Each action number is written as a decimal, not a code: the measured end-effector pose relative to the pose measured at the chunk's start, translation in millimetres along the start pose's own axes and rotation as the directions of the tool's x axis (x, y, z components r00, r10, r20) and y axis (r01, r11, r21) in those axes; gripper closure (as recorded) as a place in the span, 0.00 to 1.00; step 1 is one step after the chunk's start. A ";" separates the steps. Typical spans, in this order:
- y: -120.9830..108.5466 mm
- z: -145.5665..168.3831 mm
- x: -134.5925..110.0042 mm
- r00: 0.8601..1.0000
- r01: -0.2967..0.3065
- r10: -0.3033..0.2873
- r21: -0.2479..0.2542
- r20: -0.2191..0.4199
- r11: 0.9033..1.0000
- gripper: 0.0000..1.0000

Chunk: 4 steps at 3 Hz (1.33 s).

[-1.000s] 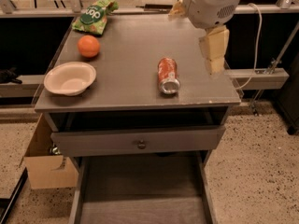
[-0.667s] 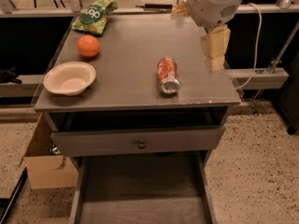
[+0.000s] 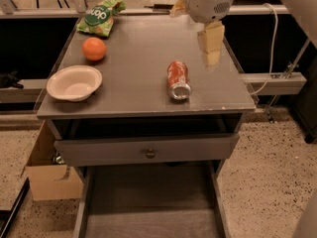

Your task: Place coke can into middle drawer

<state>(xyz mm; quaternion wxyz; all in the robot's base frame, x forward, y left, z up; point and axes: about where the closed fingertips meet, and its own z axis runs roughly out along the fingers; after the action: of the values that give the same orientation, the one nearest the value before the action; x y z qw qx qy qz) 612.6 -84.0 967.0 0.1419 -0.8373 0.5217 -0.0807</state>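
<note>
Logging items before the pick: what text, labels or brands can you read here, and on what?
"op": white letters on the green bag, back left; the word shows only in part, so the reading is unsure.
coke can: whitish markings, too blurred to read.
end effector, above the tabletop to the right of the coke can: no text seen.
bowl, orange, middle drawer: none.

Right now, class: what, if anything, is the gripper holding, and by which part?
Nothing. The gripper hangs over the table at its right side; the coke can lies apart.
</note>
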 end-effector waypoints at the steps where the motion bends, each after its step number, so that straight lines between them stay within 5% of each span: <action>1: -4.6 0.5 -1.4 1.000 0.002 -0.002 0.014 0.001 1.000 0.00; 2: -3.6 10.6 4.5 0.999 0.037 -0.037 0.011 0.031 0.999 0.00; 3: -11.4 16.2 1.3 0.981 0.184 -0.185 0.023 0.064 0.983 0.00; 4: -23.1 14.9 -16.4 0.920 0.380 -0.384 0.067 0.075 0.923 0.00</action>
<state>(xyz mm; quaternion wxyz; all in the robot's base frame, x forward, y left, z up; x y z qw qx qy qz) 629.2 -57.3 960.6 0.1673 -0.9218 0.3394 -0.0838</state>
